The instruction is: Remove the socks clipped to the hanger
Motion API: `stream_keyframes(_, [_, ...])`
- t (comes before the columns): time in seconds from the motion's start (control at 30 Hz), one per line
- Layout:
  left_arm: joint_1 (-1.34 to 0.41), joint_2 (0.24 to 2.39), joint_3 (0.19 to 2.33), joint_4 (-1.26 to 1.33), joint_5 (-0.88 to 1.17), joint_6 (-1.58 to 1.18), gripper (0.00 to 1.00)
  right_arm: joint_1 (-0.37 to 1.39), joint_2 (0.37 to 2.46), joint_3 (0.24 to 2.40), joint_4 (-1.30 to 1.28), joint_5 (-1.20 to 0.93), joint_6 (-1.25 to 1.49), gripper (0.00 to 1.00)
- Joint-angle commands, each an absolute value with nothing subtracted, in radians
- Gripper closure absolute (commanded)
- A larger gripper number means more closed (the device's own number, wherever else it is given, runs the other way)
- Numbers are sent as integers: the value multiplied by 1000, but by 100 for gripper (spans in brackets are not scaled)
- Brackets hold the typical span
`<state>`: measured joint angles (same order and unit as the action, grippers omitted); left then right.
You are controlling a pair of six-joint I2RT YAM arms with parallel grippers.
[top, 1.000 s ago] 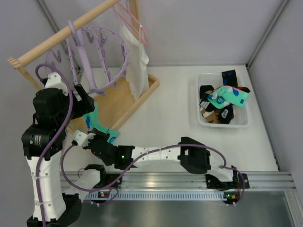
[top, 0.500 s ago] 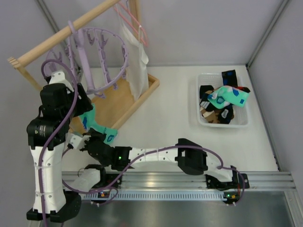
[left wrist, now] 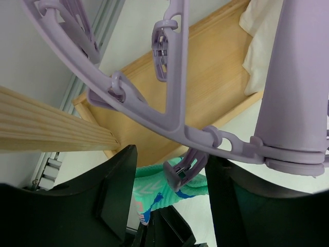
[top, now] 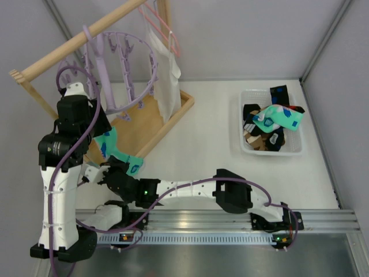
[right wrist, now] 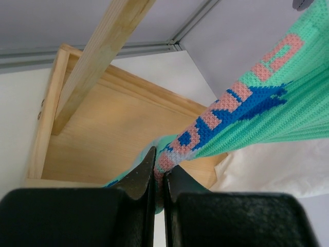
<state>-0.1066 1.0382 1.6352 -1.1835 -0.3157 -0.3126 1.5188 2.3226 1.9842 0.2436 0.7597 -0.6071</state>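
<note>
White table (top: pixel 207 133), and on its far left sits the flat wooden base (top: pixel 147 124) of the rack. Over on the right, well apart, a clear plastic bin (top: pixel 291 151) rests on the surface, socks (top: pixel 277 118) heaped inside. A metal rail (top: pixel 230 222) lines the near edge.

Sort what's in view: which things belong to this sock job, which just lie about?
Job: hanger, mint sock in the shut right gripper, open left gripper at its clip, bin of socks.
Lying about: white cloth, pink hanger, wooden rack.
</note>
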Motion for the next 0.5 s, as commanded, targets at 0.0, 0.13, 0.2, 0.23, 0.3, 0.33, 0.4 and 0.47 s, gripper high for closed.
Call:
stream_keyframes(0.0, [-110, 1063, 1674, -1187, -364, -311, 42, 1569, 2339, 1982, 268, 735, -643, 100])
stream_keyframes(0.13, [-112, 1071, 1687, -1186, -365, -313, 48, 1569, 2344, 1970, 275, 735, -643, 100])
stream_keyframes(0.2, [-113, 1075, 1690, -1184, -364, -313, 54, 1569, 2344, 1965, 278, 735, -643, 100])
stream_keyframes(0.23, [-114, 1075, 1687, -1184, -362, -313, 57, 1569, 2342, 1965, 279, 735, -641, 100])
stream_keyframes(0.3, [-114, 1080, 1684, -1184, -362, -314, 66, 1571, 2341, 1962, 282, 735, -643, 100])
stream_keyframes(0.33, [-115, 1080, 1683, -1186, -362, -314, 69, 1569, 2338, 1959, 285, 735, -643, 100])
stream_keyframes(0.4, [-117, 1081, 1681, -1186, -367, -314, 81, 1569, 2327, 1950, 290, 735, -640, 100])
stream_keyframes(0.47, [-120, 1083, 1681, -1184, -367, -316, 85, 1574, 2298, 1910, 310, 735, -623, 100])
